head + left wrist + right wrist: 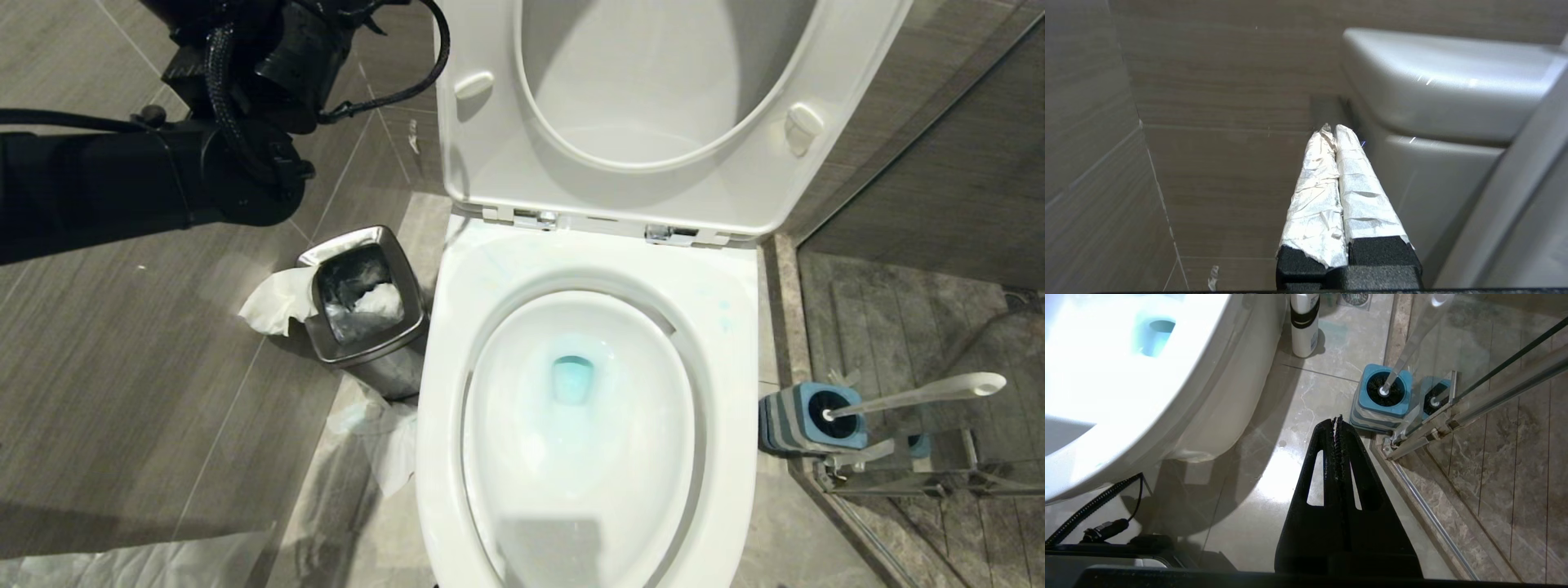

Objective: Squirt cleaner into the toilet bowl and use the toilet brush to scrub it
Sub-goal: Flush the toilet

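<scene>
Toilet bowl (584, 408), seat raised, fills the middle of the head view, its one pool of water tinted teal by cleaner (571, 380) at the centre. One toilet brush (914, 398) stands in its blue holder (804, 418) on the floor at 3 o'clock of the bowl, untouched. One steel bin (366, 306) sits at 9 o'clock with loose tissue around it. The left arm (122, 180) hangs at 10 o'clock, well apart from the bowl.

From the left wrist, the left end effector (1334, 132) shows two tape-wrapped fingers pressed together and empty, aimed at the tiled wall beside the tank.

From the right wrist, the right end effector (1337, 420) is likewise pressed together and empty, high above the floor, short of the holder. The brush handle rises from the holder; a second, paler holder beside it looks like a reflection in the shower glass. One white bottle (1303, 324) stands by the bowl's base.

Judged from the tint, the squirting appears done; fetching the brush and scrubbing remain.
</scene>
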Tool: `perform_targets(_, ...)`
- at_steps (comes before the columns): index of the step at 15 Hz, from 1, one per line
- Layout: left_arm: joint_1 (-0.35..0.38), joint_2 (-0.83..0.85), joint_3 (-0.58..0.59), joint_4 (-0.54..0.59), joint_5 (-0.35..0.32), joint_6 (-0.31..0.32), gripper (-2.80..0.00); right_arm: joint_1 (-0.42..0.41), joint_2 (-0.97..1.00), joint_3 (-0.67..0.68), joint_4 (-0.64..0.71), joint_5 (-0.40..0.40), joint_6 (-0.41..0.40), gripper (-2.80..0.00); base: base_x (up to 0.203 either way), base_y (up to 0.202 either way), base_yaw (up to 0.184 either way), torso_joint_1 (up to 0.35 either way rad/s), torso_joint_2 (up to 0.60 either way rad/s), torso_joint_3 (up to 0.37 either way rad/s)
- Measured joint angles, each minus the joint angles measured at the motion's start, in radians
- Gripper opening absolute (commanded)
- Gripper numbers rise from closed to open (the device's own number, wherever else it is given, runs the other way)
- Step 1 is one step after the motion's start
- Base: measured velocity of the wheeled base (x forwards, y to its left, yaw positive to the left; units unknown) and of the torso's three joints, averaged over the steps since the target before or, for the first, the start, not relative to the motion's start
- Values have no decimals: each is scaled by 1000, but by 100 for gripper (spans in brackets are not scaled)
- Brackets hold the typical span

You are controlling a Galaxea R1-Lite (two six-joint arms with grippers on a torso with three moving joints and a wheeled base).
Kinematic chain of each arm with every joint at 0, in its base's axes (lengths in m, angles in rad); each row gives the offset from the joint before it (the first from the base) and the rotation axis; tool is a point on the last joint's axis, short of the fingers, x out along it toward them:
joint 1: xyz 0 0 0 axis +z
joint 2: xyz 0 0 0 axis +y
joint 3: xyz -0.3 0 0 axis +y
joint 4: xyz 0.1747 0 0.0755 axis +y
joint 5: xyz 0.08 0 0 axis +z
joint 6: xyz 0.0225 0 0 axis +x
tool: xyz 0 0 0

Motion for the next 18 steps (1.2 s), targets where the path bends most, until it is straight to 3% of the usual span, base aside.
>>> perform_targets(8, 27, -18, 0, -9, -4, 1, -280, 0, 0, 0, 0, 0, 0, -280, 0, 0, 0, 1, 1, -10)
perform_targets(12, 21, -21, 0, -74, -8, -5, -280, 0, 0, 0, 0, 0, 0, -280, 0, 0, 0, 0, 0, 0)
perform_targets(18, -19, 14, 1, -187, -73, -5, -280, 0, 0, 0, 0, 0, 0, -280, 0, 0, 0, 0, 0, 0)
